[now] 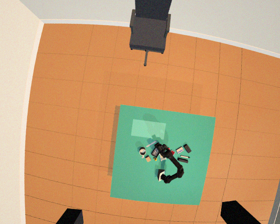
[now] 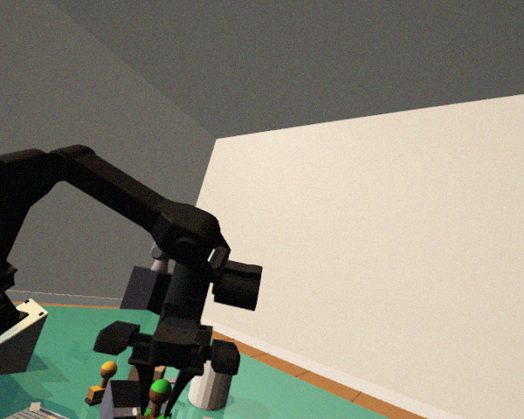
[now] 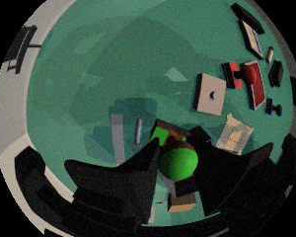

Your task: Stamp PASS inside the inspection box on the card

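My gripper is shut on the green-knobbed stamp, which is upright, with a brown block and green trim. It is over or beside the dark open tray; the gap below its base is hidden. The printed card lies to the right of the gripper in the wrist view. The red pad lies beyond the card, away from the stamp. The print area is too small to read.
A red stamp, blue stamp and orange stamp stand around. A pale box, tan block and mug are near. A white-and-blue item lies beside a black block.
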Robot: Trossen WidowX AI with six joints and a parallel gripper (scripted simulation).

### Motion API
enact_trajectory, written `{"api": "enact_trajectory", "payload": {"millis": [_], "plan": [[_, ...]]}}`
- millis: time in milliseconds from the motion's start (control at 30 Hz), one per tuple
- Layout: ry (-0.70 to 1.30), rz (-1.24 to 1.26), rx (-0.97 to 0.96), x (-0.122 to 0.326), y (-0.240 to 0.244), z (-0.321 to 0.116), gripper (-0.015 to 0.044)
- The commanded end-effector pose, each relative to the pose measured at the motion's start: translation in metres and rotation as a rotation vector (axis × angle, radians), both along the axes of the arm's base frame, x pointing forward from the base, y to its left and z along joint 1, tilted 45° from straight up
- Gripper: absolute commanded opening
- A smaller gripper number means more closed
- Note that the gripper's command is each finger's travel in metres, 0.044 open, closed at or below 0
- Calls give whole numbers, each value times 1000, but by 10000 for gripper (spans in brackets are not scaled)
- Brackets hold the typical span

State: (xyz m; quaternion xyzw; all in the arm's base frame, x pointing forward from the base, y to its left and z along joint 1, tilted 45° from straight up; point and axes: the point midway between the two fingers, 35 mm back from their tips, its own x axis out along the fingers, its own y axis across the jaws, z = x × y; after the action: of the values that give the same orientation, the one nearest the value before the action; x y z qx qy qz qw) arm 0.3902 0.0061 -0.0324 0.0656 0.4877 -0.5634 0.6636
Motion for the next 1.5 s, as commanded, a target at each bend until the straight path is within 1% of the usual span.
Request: {"api": "enact_trajectory", "payload": {"millis": [0,667,1000,1133,1267,1400,1467], "plan": [[5,0,-6,-2,-7,-5,0],[5,-1,-8,-7,-26,-24,0],[2,-2,-3,-6,-23,-22,262],[2,-2,-2,-3,-17,-17,266],[3,0,1,7,18,18,266],[6,0,-2,8,52,55,266],[6,-1,-3,8,57,62,266]]}}
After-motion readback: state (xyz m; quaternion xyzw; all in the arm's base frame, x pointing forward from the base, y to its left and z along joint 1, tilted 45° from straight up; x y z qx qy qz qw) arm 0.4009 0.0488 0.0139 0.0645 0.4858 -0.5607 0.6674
